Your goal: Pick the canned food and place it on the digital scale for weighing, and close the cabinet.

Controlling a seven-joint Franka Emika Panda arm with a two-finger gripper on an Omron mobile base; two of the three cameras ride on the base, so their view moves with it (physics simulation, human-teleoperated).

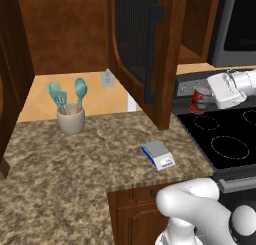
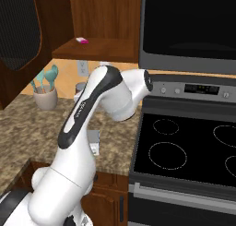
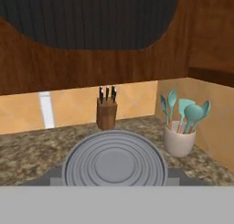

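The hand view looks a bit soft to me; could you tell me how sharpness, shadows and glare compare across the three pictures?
Hand view: the canned food top fills the foreground, its rings fairly crisp, while the knife block and utensil cup look soft. Left base view: even, flat light, only faint shade under the cabinet door, no glare on the digital scale. Right base view: the stove is matte black, no reflections.

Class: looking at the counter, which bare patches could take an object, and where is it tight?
Free: granite between the utensil cup and the digital scale, and the near counter. Tight: around the open cabinet door, beside the held canned food.
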